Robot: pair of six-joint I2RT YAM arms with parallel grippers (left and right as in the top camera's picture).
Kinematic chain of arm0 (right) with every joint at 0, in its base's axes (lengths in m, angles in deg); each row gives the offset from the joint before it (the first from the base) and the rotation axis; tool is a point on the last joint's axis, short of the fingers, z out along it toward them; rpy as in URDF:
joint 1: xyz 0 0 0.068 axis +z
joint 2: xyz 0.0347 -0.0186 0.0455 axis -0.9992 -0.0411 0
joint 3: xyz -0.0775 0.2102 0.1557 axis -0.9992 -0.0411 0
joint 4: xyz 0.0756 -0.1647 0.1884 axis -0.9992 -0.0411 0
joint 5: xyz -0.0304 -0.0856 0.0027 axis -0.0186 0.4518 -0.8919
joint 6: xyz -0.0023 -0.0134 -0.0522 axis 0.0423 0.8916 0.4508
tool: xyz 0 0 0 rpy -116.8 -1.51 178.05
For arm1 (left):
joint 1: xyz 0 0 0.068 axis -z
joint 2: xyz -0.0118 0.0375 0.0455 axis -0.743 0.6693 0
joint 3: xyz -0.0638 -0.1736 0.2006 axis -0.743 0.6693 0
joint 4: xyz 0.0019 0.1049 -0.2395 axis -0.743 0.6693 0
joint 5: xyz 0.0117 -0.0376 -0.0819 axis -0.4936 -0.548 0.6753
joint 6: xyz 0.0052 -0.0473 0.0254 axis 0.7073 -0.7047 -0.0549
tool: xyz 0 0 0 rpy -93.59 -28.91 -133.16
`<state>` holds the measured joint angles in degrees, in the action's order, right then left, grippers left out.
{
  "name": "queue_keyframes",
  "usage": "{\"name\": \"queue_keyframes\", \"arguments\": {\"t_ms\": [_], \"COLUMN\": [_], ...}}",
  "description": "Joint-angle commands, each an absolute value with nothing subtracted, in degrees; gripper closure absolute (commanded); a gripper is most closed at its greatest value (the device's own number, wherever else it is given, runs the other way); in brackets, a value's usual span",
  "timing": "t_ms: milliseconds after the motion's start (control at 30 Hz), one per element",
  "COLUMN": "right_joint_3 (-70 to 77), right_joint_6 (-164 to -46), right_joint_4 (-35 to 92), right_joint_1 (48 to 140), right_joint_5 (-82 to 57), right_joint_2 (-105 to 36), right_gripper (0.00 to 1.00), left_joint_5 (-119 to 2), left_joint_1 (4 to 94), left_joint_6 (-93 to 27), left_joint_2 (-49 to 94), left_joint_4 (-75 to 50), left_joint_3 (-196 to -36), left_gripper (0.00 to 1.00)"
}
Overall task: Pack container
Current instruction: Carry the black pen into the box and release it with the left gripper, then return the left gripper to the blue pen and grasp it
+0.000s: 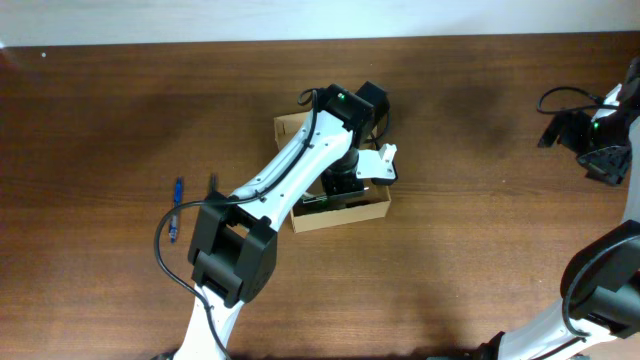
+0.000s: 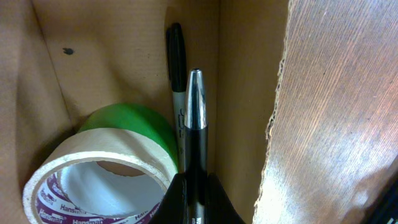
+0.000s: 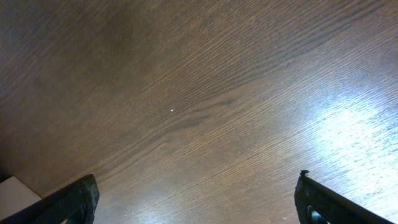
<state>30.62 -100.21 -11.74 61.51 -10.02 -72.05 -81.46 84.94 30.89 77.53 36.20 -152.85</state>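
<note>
The container, a plain brown cardboard box, sits mid-table with my left arm reaching into it. In the left wrist view my left gripper is shut on a black pen with a silver tip, held inside the box. In the box lie a green tape roll and a black marker along the wall. My right gripper is open and empty above bare table at the far right.
A blue pen and a small dark pen lie on the wooden table left of the box. A black cable lies near the right arm.
</note>
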Motion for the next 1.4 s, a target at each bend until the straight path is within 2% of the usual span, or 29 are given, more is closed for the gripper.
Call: {"name": "queue_keyframes", "arguments": {"t_ms": [0, 433, 533, 600, 833, 1000, 1133, 1167, 1233, 1367], "right_joint_3": [30.38, 30.38, 30.38, 30.38, 30.38, 30.38, 30.38, 30.38, 30.38, 30.38], "right_joint_6": [-100.87, -100.87, -100.87, -100.87, -100.87, -100.87, -100.87, -100.87, -100.87, -100.87], "right_joint_4": [-11.59, -11.59, -11.59, -11.59, -11.59, -11.59, -11.59, -11.59, -11.59, -11.59], "right_joint_1": [61.38, 61.38, 61.38, 61.38, 61.38, 61.38, 61.38, 61.38, 61.38, 61.38], "right_joint_5": [-10.13, -10.13, -10.13, -10.13, -10.13, -10.13, -10.13, -10.13, -10.13, -10.13], "right_joint_2": [-72.23, -72.23, -72.23, -72.23, -72.23, -72.23, -72.23, -72.23, -72.23, -72.23], "right_gripper": [0.01, 0.01, 0.01, 0.00, 0.01, 0.01, 0.01, 0.01, 0.01, 0.01], "left_joint_5": [-80.35, -78.88, -78.25, -78.45, -91.76, -91.78, -91.56, -91.08, -88.94, -84.43], "left_joint_1": [84.74, 85.51, 85.51, 85.51, 84.06, 74.78, 60.07, 53.05, 45.75, 39.24], "left_joint_6": [27.96, 26.93, 26.93, 26.91, 17.86, 11.76, 4.26, 1.14, -2.34, -3.80], "left_joint_2": [77.18, 77.18, 77.18, 77.18, 73.90, 58.60, 44.70, 41.25, 39.85, 42.49], "left_joint_4": [35.85, 38.15, 38.71, 38.76, 38.78, 35.72, 31.72, 29.91, 28.03, 22.39], "left_joint_3": [-152.33, -152.28, -152.28, -152.28, -152.41, -152.39, -150.03, -146.64, -141.16, -128.90], "left_gripper": [0.98, 0.91, 0.78, 0.63, 0.62, 0.56, 0.48, 0.46, 0.41, 0.37]}}
